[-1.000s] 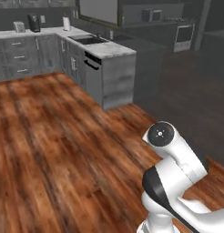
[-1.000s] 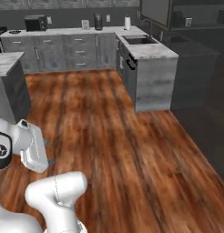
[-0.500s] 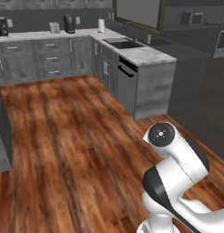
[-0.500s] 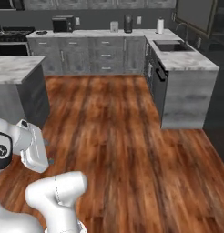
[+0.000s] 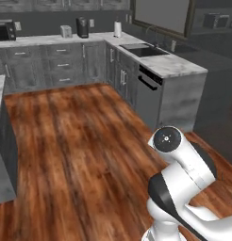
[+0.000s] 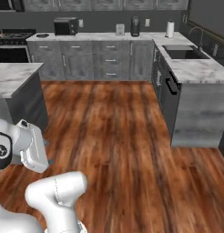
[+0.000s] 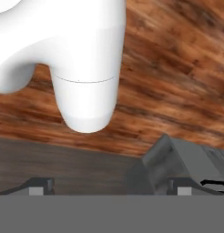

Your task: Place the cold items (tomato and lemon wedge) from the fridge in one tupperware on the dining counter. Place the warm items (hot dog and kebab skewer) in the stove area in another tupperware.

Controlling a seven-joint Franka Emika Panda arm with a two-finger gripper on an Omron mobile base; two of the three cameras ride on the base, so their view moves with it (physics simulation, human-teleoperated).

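A: Survey the left base view, left to right.

B: A microwave (image 5: 4, 30) stands at the far left of the back counter (image 5: 52, 40). A toaster (image 5: 66, 31), a dark coffee machine (image 5: 82, 27) and a paper towel roll (image 5: 118, 28) follow. A sink (image 5: 142, 49) sits in the side counter, with a dishwasher front (image 5: 148, 96) below it. The wood floor (image 5: 75, 141) spans the middle.

A: What does the right base view add?

B: The stove area (image 6: 12, 45) appears at the far left, a black range beside the grey cabinets, with a dark pan (image 6: 42, 35) on the counter next to it. A marble-topped island (image 6: 16, 77) stands nearer, at the left. The same microwave (image 6: 65, 26) and sink (image 6: 183, 53) are visible.

A: State of the gripper?

B: In the hand view the gripper (image 7: 109, 187) points at the floor. Its fingertips (image 7: 41, 185) stand far apart, with nothing between them. A grey cabinet corner (image 7: 186, 164) lies close by, probably the end of the sink counter, though the angle is poor.

A: Any legible writing or brand marks?

B: No text can be read at this resolution.
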